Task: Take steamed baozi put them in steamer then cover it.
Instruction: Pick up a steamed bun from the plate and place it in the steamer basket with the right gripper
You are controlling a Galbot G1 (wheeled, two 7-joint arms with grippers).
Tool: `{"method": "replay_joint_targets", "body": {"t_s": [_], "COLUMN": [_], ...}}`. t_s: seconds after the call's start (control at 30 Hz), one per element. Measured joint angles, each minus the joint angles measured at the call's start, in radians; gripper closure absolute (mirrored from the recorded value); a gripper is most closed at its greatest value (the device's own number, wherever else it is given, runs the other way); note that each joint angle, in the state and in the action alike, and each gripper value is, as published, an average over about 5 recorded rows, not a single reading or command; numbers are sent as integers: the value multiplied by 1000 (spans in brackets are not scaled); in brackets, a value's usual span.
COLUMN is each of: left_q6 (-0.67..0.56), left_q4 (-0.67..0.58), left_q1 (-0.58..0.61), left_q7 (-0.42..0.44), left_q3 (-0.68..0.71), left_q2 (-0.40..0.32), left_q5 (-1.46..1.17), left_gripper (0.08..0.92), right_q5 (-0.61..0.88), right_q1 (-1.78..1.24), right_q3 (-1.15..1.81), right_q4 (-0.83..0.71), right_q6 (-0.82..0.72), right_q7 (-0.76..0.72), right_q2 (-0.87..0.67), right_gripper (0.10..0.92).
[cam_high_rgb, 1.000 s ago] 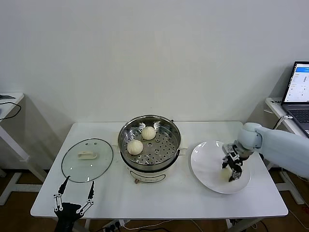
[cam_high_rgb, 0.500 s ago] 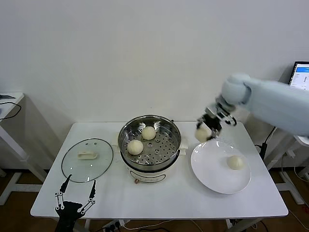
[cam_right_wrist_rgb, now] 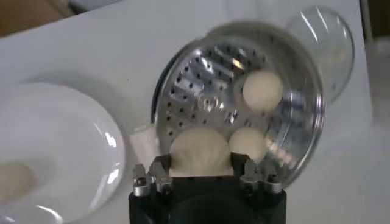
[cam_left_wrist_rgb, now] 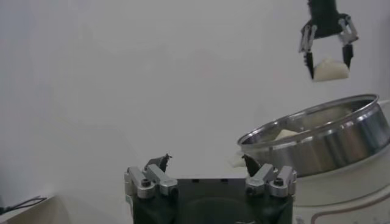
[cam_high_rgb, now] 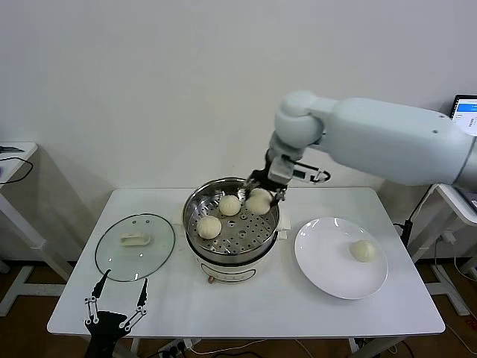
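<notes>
My right gripper is shut on a cream-white baozi and holds it over the back right of the steel steamer; the wrist view shows the baozi between the fingers. Two baozi lie in the steamer, one at the back and one at front left. A fourth baozi lies on the white plate. The glass cover with its cream handle lies flat left of the steamer. My left gripper is open and empty at the table's front left edge.
The steamer sits on a white pot base at the table's middle. A laptop stands on a side table at the far right. Another side table is at the far left.
My right gripper took a baozi from the plate, lifted it and carried it left to above the steamer. One baozi stays on the plate. The left arm has not moved.
</notes>
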Motion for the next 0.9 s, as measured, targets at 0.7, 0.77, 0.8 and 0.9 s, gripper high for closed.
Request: {"method": "replay_joint_targets", "body": {"t_s": [0.7,0.77,0.8,0.9], "left_q6": [-6,-8,-8,-9], "left_q4": [8,9,9,9], "left_q1": [-4,-4,-4,-4], "left_q7": [-1,-1,-1,-1], "left_q3": [-6,-9,-9,-10], "left_q2": [-3,-3,-3,-3], "left_q5": [-7,-10,-11,-14], "left_gripper": [177,177,177,177], "right_q5": [-261,-274,-280,-296], "right_q1": [-163,-174,-180,-194], "right_q3": [20,20,20,20], "right_q4": [-18,-23,-25,-32], "right_q6": [214,222,226,235], "right_q7": [48,49,49,49], "right_q2": [96,101,103,111], "right_gripper": [341,335,333,329]}}
